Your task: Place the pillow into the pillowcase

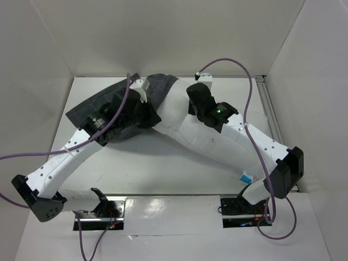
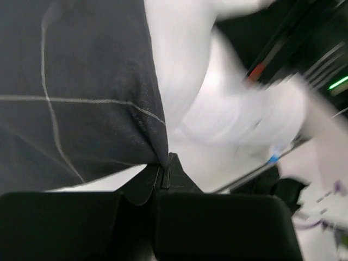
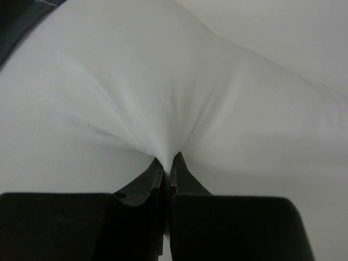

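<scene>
The white pillow (image 1: 206, 138) lies slantwise from the table's far middle to the near right, its blue tag (image 1: 246, 178) at the near end. The dark grey checked pillowcase (image 1: 100, 109) lies bunched at the far left, covering the pillow's far end. My left gripper (image 1: 152, 118) is shut on the pillowcase's edge (image 2: 155, 136), right beside the pillow (image 2: 217, 114). In the left wrist view the gripper (image 2: 165, 166) pinches a thin fold of that grey cloth. My right gripper (image 1: 191, 109) is shut on the pillow's white cover (image 3: 163, 87), which puckers into the gripper (image 3: 167, 163).
White walls close in the table (image 1: 163, 168) at the back and both sides. A metal rail (image 1: 269, 109) runs along the right edge. Purple cables (image 1: 247, 70) loop over both arms. The right arm (image 2: 304, 49) shows blurred in the left wrist view.
</scene>
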